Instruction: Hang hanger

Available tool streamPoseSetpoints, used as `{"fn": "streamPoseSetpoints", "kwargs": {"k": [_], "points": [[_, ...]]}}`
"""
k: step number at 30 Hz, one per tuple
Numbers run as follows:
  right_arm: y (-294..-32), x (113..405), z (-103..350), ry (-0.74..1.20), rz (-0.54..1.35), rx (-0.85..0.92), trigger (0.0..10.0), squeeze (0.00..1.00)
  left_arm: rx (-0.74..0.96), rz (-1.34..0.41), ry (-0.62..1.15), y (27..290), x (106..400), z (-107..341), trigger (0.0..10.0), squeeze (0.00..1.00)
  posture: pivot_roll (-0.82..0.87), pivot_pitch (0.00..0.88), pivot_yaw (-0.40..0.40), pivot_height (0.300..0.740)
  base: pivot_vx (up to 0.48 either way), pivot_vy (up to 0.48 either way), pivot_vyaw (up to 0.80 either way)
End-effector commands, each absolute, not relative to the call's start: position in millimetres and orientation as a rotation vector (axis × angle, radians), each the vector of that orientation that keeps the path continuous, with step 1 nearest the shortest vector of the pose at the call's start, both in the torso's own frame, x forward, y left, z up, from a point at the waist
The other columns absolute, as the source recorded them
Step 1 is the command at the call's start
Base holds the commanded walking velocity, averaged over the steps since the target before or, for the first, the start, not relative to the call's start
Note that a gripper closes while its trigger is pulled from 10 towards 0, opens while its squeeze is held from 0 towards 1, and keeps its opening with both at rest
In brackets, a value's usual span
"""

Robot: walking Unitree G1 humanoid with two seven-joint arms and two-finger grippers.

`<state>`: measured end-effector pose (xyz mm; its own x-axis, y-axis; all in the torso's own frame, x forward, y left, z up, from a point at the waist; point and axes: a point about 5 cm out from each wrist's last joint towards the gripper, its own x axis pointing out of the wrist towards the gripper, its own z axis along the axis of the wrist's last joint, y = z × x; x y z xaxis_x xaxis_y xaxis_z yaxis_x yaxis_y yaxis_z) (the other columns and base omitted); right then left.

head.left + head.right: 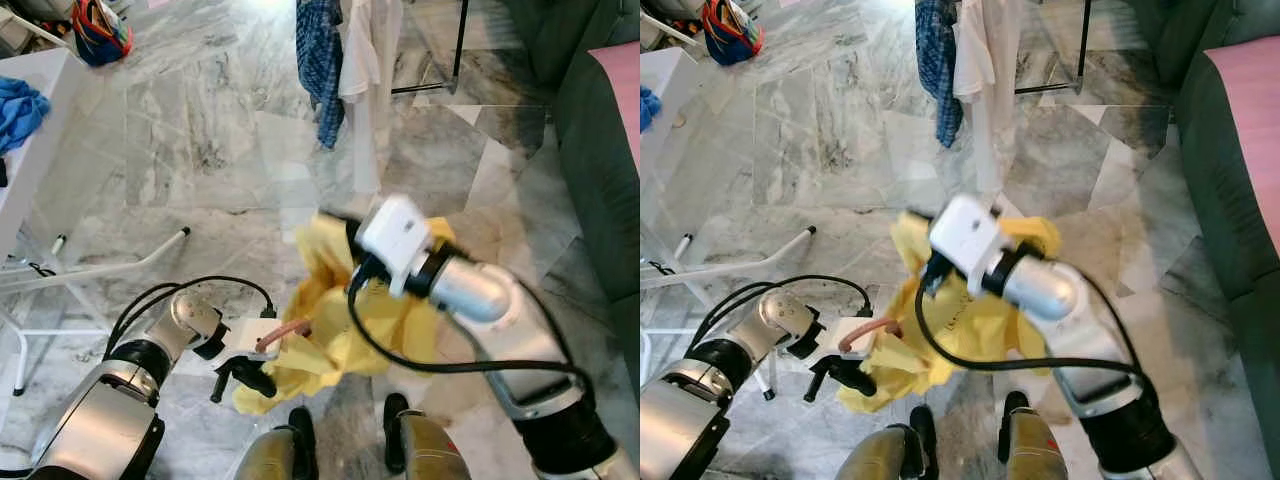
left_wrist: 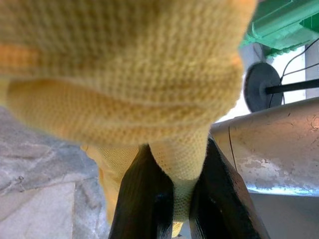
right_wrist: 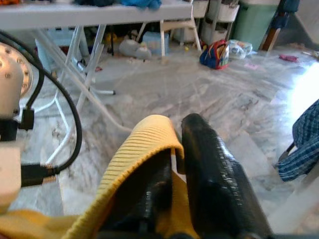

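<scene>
A yellow knit garment (image 1: pixel 335 325) hangs bunched between my two grippers, low in front of me above the marble floor. My left gripper (image 2: pixel 180 199) is shut on a fold of it at the lower left; its black fingers (image 1: pixel 240 380) poke out beside the cloth. A thin pink-brown curved piece (image 1: pixel 283 331), possibly a hanger hook, sticks out of the cloth by that wrist. My right gripper (image 3: pixel 175 149) holds the garment's top, with a ribbed edge draped over one finger and pinched between both. In the eye views the white wrist camera (image 1: pixel 398 238) partly hides those fingers.
A blue plaid shirt (image 1: pixel 320 55) and a white garment (image 1: pixel 368 80) hang from a rack with a black pole (image 1: pixel 460 45) straight ahead. A white table (image 1: pixel 40 140) with white legs stands at the left, a dark green sofa (image 1: pixel 600 150) at the right.
</scene>
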<state>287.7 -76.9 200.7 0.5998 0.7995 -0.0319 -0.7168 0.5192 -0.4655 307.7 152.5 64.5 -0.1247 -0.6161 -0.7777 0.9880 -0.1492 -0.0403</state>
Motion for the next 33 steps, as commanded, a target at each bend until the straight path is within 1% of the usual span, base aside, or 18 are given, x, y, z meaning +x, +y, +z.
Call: {"fn": "streamPoseSetpoints", "kwargs": {"k": [1, 3, 10, 15, 19, 20, 22, 23, 25, 26, 30, 33], "points": [[-68, 278, 190, -0.173, 0.981, -0.498, 10.0, 1.00, 0.724, -1.616, 0.692, 156, 303, 60, 0.0, 0.00, -0.15, 0.326, 0.168, 0.740, 0.000, 0.000, 0.00], [-72, 276, 174, -0.118, 0.988, -0.563, 10.0, 1.00, 0.727, -1.626, 0.676, 153, 303, 60, 0.0, 0.00, -0.15, 0.323, 0.165, 0.740, 0.000, 0.000, 0.00], [-78, 271, 159, -0.049, 1.005, -0.606, 10.0, 1.00, 0.720, -1.652, 0.651, 148, 303, 61, 0.0, 0.00, -0.15, 0.321, 0.164, 0.740, 0.000, 0.000, 0.00], [-82, 259, 145, 0.029, 1.084, -0.656, 10.0, 1.00, 0.728, -1.681, 0.620, 140, 302, 61, 0.0, 0.00, -0.16, 0.320, 0.163, 0.740, 0.000, 0.000, 0.00], [-83, 257, 143, 0.038, 1.093, -0.674, 10.0, 1.00, 0.727, -1.697, 0.609, 137, 301, 61, 0.0, 0.00, -0.16, 0.318, 0.161, 0.740, 0.000, 0.000, 0.00], [-84, 260, 145, 0.017, 1.063, -0.692, 10.0, 1.00, 0.724, -1.709, 0.603, 134, 300, 60, 0.0, 0.00, -0.16, 0.317, 0.161, 0.740, 0.000, 0.000, 0.00], [-84, 260, 145, 0.017, 1.063, -0.692, 10.0, 1.00, 0.724, -1.709, 0.603, 134, 300, 60, 0.0, 0.00, -0.16, 0.317, 0.161, 0.740, 0.000, 0.000, 0.00], [-88, 267, 151, -0.041, 0.991, -0.726, 10.0, 1.00, 0.722, -1.725, 0.592, 131, 298, 59, 0.0, 0.00, -0.17, 0.315, 0.158, 0.740, 0.000, 0.000, 0.00], [-103, 288, 180, -0.213, 0.738, -0.756, 10.0, 1.00, 0.710, -1.760, 0.570, 125, 294, 55, 0.0, 0.00, -0.17, 0.313, 0.153, 0.740, 0.000, 0.000, 0.00], [-111, 294, 191, -0.262, 0.656, -0.751, 10.0, 1.00, 0.700, -1.766, 0.556, 122, 292, 54, 0.0, 0.00, -0.17, 0.312, 0.153, 0.740, 0.000, 0.000, 0.00], [-127, 299, 205, -0.315, 0.534, -0.732, 10.0, 1.00, 0.680, -1.744, 0.505, 116, 294, 56, 0.0, 0.00, -0.18, 0.312, 0.152, 0.740, 0.000, 0.000, 0.00], [-134, 299, 209, -0.324, 0.495, -0.725, 10.0, 1.00, 0.676, -1.714, 0.468, 113, 296, 58, 0.0, 0.00, -0.18, 0.313, 0.151, 0.740, 0.000, 0.000, 0.00]]}}
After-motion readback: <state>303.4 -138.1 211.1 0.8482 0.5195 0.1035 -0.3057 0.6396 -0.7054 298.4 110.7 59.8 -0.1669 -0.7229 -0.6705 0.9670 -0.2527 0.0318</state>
